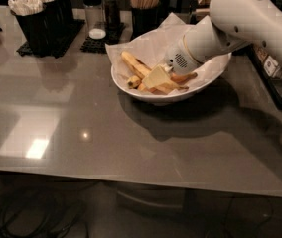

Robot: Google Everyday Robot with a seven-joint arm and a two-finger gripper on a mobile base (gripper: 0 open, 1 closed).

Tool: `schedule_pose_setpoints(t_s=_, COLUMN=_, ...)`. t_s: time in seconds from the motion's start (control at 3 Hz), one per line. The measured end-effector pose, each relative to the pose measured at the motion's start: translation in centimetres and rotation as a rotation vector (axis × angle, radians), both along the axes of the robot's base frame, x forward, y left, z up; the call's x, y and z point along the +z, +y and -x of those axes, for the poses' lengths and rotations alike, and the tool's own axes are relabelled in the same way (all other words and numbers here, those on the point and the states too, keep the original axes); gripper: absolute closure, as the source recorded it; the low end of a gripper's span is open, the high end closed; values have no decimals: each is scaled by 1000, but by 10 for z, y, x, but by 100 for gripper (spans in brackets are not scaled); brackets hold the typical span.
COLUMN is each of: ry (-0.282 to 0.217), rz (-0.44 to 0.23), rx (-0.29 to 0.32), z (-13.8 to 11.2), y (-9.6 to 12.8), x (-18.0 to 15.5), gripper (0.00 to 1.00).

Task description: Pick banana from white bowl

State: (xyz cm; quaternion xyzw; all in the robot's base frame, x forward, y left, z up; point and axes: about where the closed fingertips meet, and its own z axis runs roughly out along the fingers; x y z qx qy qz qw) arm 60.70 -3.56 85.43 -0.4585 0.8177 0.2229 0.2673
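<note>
The white bowl (131,90) lined with crumpled white paper stands on the grey table, back centre. The banana (133,65), long and pale yellow with dark streaks, lies diagonally in the bowl's left half. A small yellow banana (133,81) lies beside it and an orange-toned banana (183,77) lies to its right. My gripper (154,78) reaches into the bowl from the right on the white arm (240,19). It sits low over the banana's middle and hides that part.
Black holders with white packets (36,14) and sticks (145,4), plus shakers (95,11), stand along the back edge behind the bowl. A dark rack (275,78) stands at the right. Cables lie on the floor below the table's front edge.
</note>
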Motion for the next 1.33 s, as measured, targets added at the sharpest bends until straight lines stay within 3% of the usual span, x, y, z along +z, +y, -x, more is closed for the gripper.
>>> schedule_pose_setpoints(t_s=0.33, ry=1, rz=-1, rx=0, z=0, y=0, x=4, gripper=86)
schedule_pose_setpoints(t_s=0.67, ry=-10, rz=-24, rx=-19, z=1, y=-1, x=3, gripper=100)
schedule_pose_setpoints(t_s=1.0, ry=-62, rz=-101, rx=-10, z=-1, y=-10, x=25, gripper=100)
schedule_pose_setpoints(t_s=1.33, ry=-155, rz=-141, rx=32, z=0, y=-21, x=62, gripper=100)
